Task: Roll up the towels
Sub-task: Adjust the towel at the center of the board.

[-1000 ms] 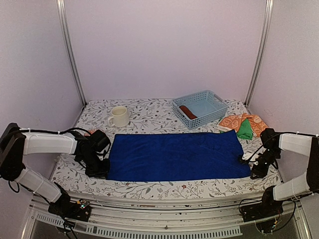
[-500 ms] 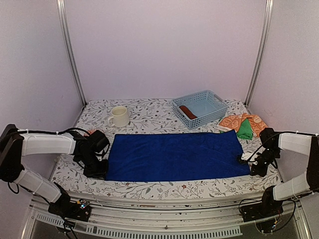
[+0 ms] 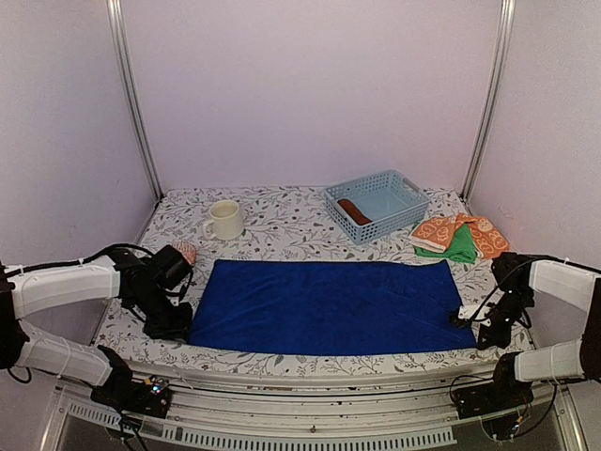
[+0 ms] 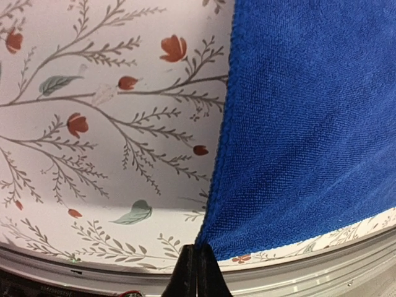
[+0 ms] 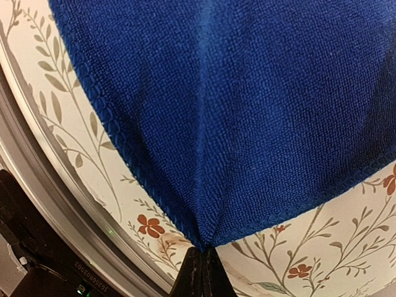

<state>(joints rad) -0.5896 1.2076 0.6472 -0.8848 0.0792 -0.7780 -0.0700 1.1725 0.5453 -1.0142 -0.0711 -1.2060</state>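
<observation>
While the blue towel (image 3: 324, 305) lies flat along the near edge of the table (image 3: 282, 216), the left gripper (image 4: 197, 272) and right gripper (image 5: 203, 267), each clamped tight on 1 near corner, show only cropped fingertips.

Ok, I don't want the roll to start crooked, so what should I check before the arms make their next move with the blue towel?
1. The left gripper is shut on the near left corner of the blue towel: ok.
2. The right gripper is shut on the near right corner: ok.
3. The towel is spread flat with no big folds: ok.
4. The mug and the basket stand apart from the far edge: ok.
5. The green towel lies apart from the far right corner: cannot tell, as it lies very close.
</observation>
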